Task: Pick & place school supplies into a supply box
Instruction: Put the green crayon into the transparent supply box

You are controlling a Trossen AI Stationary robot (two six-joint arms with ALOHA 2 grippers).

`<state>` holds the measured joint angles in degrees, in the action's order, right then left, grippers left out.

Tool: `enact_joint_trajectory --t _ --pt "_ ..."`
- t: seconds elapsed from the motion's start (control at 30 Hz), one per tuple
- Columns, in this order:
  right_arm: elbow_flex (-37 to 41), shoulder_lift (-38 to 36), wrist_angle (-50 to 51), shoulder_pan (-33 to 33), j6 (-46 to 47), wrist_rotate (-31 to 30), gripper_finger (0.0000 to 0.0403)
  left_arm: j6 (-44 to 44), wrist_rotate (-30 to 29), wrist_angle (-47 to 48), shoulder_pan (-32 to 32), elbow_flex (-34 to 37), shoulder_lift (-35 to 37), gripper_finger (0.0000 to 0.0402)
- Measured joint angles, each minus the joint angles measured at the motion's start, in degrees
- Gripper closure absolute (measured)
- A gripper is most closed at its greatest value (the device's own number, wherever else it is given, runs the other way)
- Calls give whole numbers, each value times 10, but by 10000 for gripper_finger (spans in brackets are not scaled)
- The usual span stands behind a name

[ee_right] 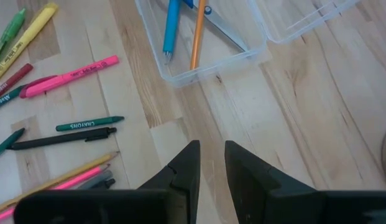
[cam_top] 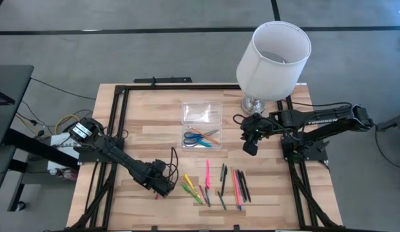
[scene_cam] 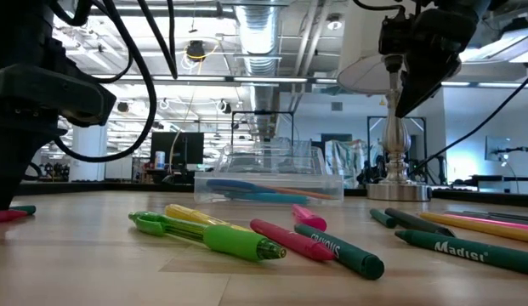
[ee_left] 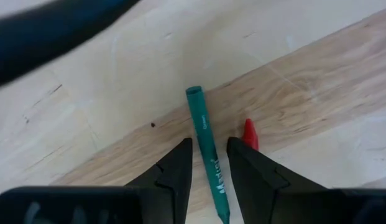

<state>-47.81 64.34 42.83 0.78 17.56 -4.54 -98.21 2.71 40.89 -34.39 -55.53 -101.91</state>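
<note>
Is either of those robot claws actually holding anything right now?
The left gripper straddles a thin green crayon mid-length; a firm grip cannot be told. The right gripper holds nothing.
</note>
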Motion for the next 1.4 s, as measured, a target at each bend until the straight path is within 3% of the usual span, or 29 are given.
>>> enact_joint_trajectory --t 0.5,0.9,1.17,1.4 --pt "0 0 0 0 -3 0 336 49 11 -2 -1 0 0 306" --pt "0 1 0 0 -15 -3 336 42 14 -5 -1 0 0 386" --pt "0 1 0 0 -15 -3 336 38 -1 -1 1 -3 4 375" --pt "0 2 -12 0 -15 -3 336 68 -24 63 25 -22 22 382"
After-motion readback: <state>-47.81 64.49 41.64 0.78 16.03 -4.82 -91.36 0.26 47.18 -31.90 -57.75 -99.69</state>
